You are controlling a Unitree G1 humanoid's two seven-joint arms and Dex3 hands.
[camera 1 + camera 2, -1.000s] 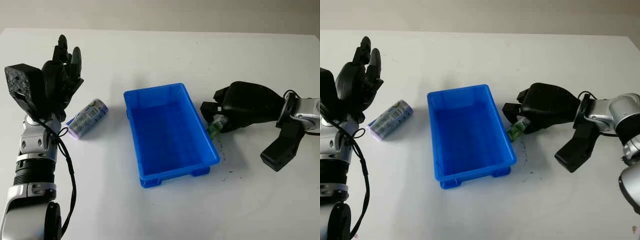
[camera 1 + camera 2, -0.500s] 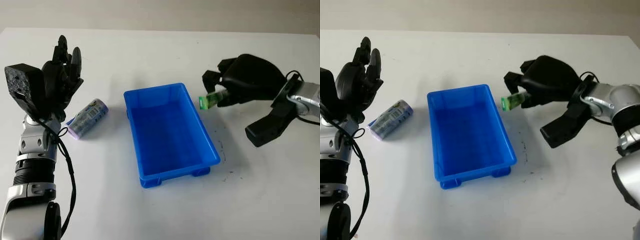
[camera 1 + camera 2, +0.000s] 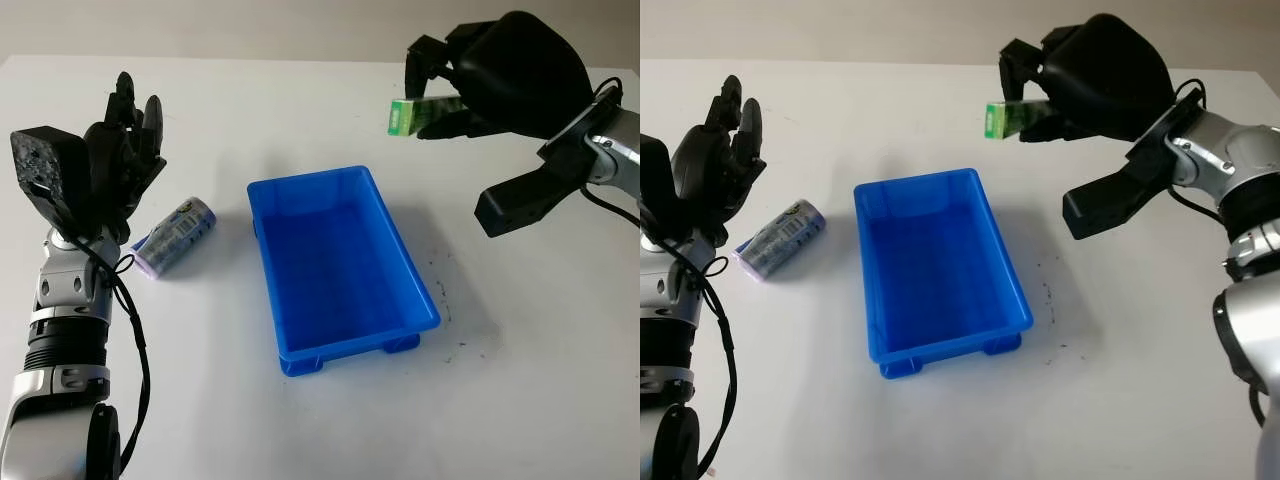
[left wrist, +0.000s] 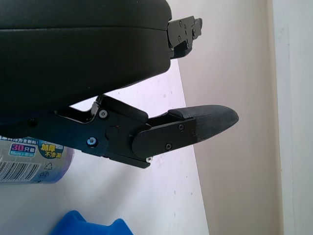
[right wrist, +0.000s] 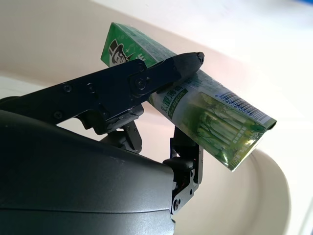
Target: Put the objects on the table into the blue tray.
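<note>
Right hand (image 3: pixel 470 75) clamps green box (image 3: pixel 408 113) at tray's (image 3: pixel 400 245) 1 o'clock; should centre over tray before releasing. Left hand (image 3: pixel 115 160) open.

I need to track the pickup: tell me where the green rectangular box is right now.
In the left eye view, the green rectangular box is held in the air by the right hand, up beyond the far right corner of the blue plastic tray.

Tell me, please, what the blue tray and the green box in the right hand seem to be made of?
Blue tray: apparently moulded plastic, one even colour, faint sheen. Green box, held by the right hand: likely printed cardboard with a glossy finish, sharp edges and barcode.
</note>
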